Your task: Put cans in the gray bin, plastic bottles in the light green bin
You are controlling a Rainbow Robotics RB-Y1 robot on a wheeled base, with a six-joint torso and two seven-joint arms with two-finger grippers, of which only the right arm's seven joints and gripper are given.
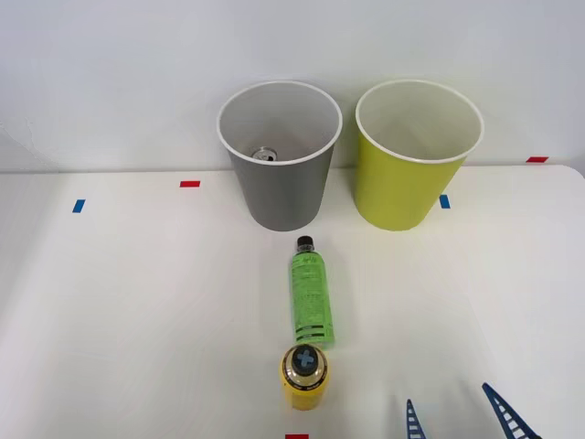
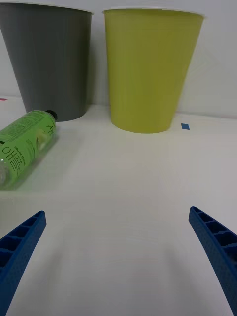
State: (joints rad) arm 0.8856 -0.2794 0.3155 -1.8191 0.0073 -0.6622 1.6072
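White table (image 1: 137,311): work surface, marked with small red and blue tape tabs.

Round tapered gray wastebasket with white rim (image 1: 280,187): upright at the far side of the table, on the left of the pair. A silver can lid (image 1: 264,155) shows at its bottom.

Round tapered lime-green wastebasket with white rim (image 1: 405,183): upright just beside the gray one, to its right, apart from it.

Slim translucent green plastic bottle with black cap (image 1: 311,293): lying on the table, cap pointing toward the gray wastebasket.

Small yellow container with dark round lid (image 1: 304,376): upright, just at the bottle's near end.

Right gripper (image 1: 462,416): blue ribbed fingers spread wide, holding nothing, low over bare table to the right of the bottle.
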